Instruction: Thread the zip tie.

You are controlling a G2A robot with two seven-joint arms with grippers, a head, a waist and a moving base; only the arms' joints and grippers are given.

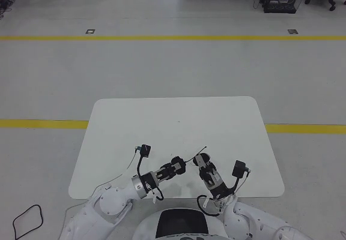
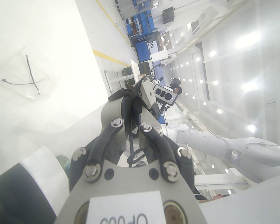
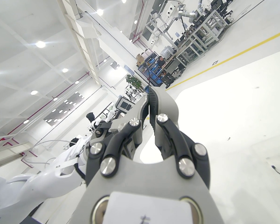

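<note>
White surface with rounded corners, standing on a pale floor. Two yellow lines cross the floor. A black cable loop lies near the surface's near corner.

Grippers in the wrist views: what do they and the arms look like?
Both match. The left gripper and right gripper have a grey metal palm plate with a white printed label, black linkage bars on round silver pins, and pale grey fingers with black ribbed pads. The arms are glossy white shells, with black cables at each wrist.
</note>
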